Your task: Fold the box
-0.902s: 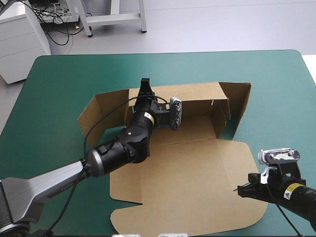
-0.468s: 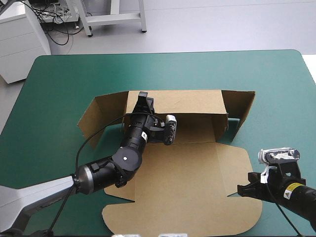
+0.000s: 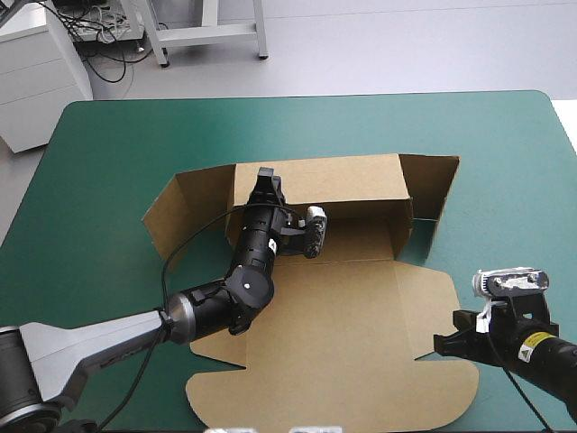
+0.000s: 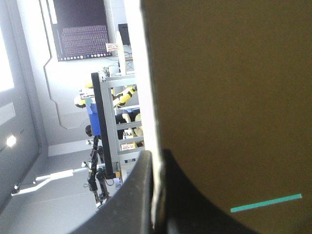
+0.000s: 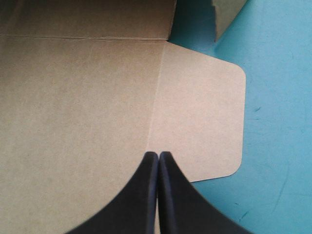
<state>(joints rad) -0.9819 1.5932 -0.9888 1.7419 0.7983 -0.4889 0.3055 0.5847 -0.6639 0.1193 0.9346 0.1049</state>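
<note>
Partly done, the box [image 3: 343,334] lies central on the counter [image 3: 108,153] with rear wall and side flaps raised, left pincer [image 3: 266,179] pinching that wall, right pincer [image 3: 440,345] pressed together over the flat lid; tucking remains.

My left hand [image 3: 266,176] is at the top rim of the raised back wall of the brown box [image 3: 334,334] — its side flaps stand angled outward, its lid flat toward the near edge of the tabletop [image 3: 117,144]. My right hand [image 3: 439,344] sits beside the lid's right flap, by the near-right corner.
</note>
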